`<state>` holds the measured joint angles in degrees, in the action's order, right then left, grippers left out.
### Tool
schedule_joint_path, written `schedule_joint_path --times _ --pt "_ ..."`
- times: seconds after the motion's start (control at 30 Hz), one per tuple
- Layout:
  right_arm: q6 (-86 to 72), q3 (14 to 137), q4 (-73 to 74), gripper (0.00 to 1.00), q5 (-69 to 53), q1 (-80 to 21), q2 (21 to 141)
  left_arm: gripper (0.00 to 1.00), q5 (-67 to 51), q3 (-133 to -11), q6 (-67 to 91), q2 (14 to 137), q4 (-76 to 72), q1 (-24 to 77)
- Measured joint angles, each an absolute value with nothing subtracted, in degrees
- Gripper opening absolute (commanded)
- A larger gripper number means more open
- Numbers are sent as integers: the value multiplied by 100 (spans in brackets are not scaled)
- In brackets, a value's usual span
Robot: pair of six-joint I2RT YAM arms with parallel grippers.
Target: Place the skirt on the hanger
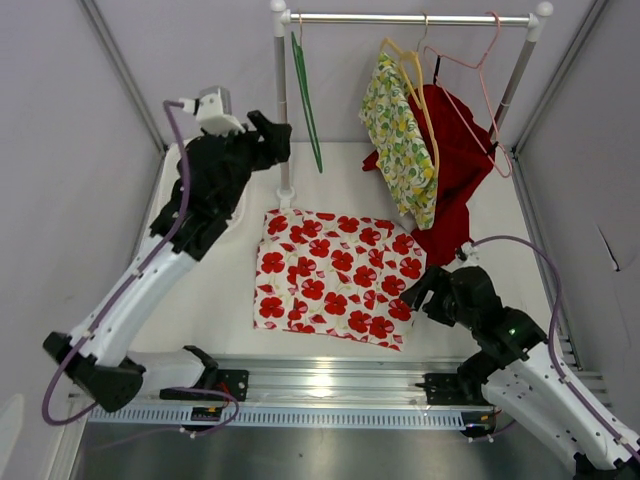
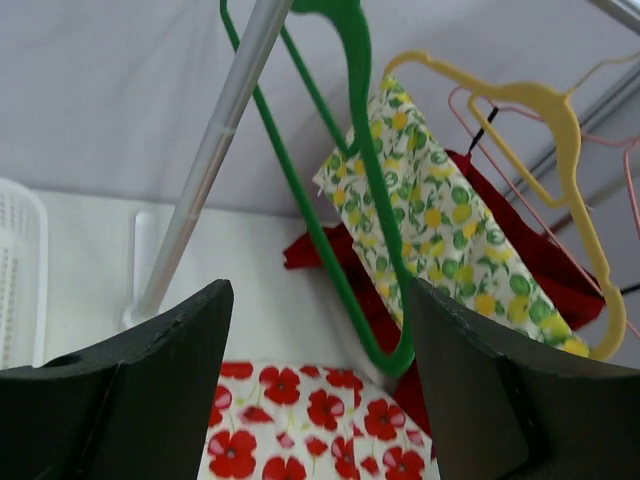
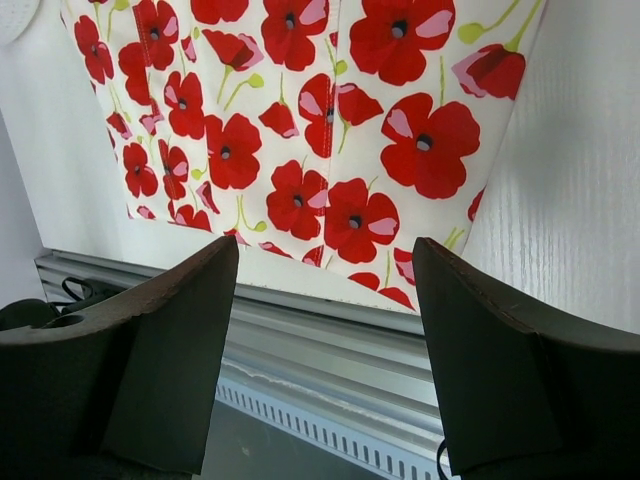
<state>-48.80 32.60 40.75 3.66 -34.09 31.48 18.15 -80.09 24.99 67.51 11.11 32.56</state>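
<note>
The skirt [image 1: 335,275] – white cloth printed with red poppies – is laid flat on the table [image 1: 225,290], in front of the left post [image 1: 281,100] of the clothes rail [image 1: 410,18] and spread out to the right of the post's foot. Its far left corner is found just beside that foot. No part of it is held or lifted.

The green hanger [image 1: 305,95] is hooked over the rail just to the right of the post and hangs empty. Further right of the post, a yellow hanger [image 1: 412,75] carrying a lemon-print garment [image 1: 400,140] is seen, and beyond it a pink hanger [image 1: 482,75] with a red garment [image 1: 455,160].

The left gripper [image 1: 272,138] is raised beside the post, on its left, above the table. In the left wrist view its jaws are spread wide and nothing is gripped between them; the post [image 2: 215,150] and the green hanger [image 2: 360,200] are framed between its fingers [image 2: 150,380]. A white basket [image 2: 18,270] is glimpsed to the left of the post.

The right gripper [image 1: 420,290] is placed well to the right of the post and nearer the arm bases, at the skirt's near right corner. Its jaws are also opened wide – only the poppy cloth [image 3: 300,150] and the metal track [image 3: 330,370] at the table's near edge are seen between them. The cloth is not touched.
</note>
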Motion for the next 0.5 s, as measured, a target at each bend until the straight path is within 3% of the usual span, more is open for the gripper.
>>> schedule_joint_path --times 0.5 --pt "-4410 3688 3776 75 360 -3363 3540 70 2915 -9992 1468 9295 -163 3651"
